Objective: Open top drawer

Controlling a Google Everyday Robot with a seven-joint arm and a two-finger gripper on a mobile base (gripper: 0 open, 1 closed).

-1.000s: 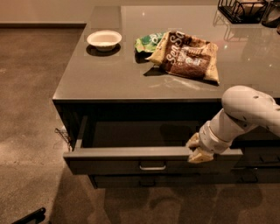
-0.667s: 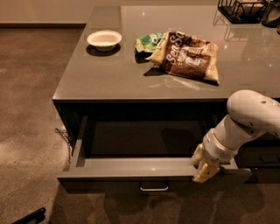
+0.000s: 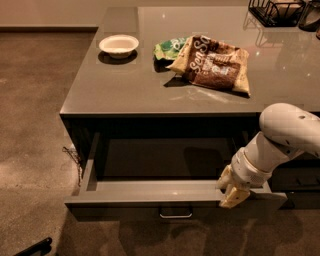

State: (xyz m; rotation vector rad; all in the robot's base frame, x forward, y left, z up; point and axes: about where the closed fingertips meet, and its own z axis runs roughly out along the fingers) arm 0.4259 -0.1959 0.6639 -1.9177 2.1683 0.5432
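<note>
The top drawer [image 3: 150, 192] is a wide, shallow dark-grey drawer under the counter edge. It stands pulled far out and its inside looks empty. A small bar pull [image 3: 175, 215] sits at the middle of its front. My gripper [image 3: 231, 192] is at the right end of the drawer's front rim, with its pale fingers over the top edge of the front panel. My white arm [image 3: 285, 135] reaches in from the right.
On the grey counter [image 3: 130, 90] lie a white bowl [image 3: 118, 45], a green bag [image 3: 170, 48] and a brown snack bag [image 3: 212, 64]. A black wire rack [image 3: 277, 11] stands at the back right. A further drawer front [image 3: 300, 177] sits right of the open drawer. Brown floor lies to the left.
The drawer has slid further out toward the camera, and my gripper has moved with its front rim, down and nearer.
</note>
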